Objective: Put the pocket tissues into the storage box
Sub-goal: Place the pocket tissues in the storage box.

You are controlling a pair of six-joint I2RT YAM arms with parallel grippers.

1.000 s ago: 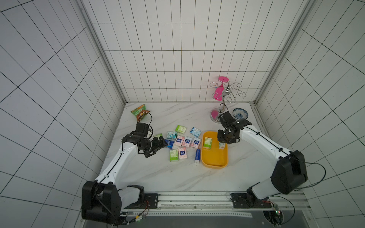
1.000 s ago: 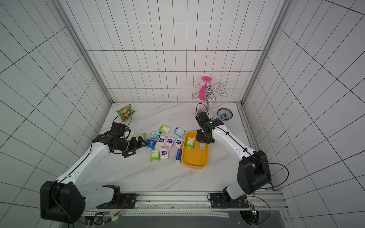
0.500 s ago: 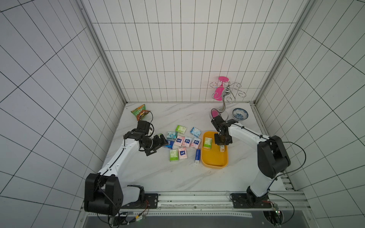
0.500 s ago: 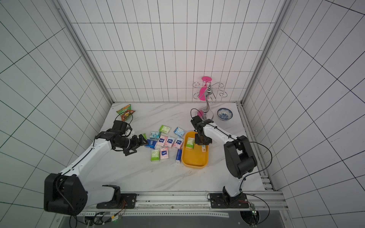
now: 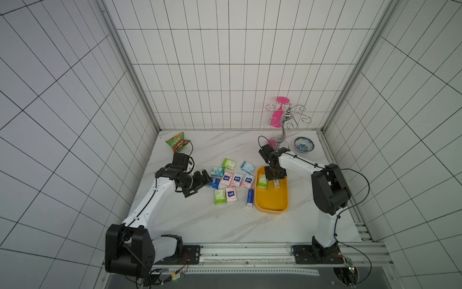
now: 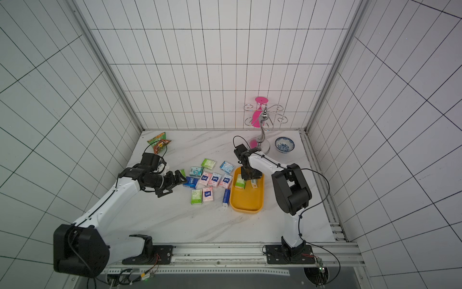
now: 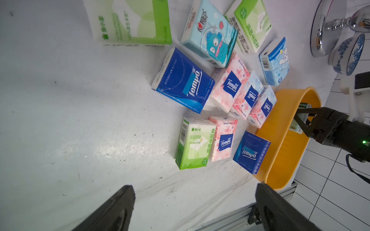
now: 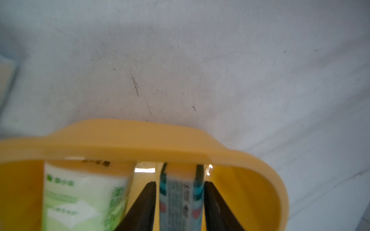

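Releasing teal packet [image 8: 181,204], on edge in box [image 8: 140,138] at lower middle of right wrist view: right gripper [image 8: 178,183] jaws slightly parted astride it, best withdrawn straight up to avoid toppling it; left gripper [image 7: 195,186] wide open beside loose packets [image 7: 183,80].

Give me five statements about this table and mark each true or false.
1. A light green packet lies inside the storage box. True.
2. The left gripper is shut. False: the left gripper is open, holding nothing.
3. The snack bag sits in the storage box. False: the snack bag lies on the table, far from the box.
4. The bowl stands outside the storage box. True.
5. The right gripper reaches into the storage box. True.
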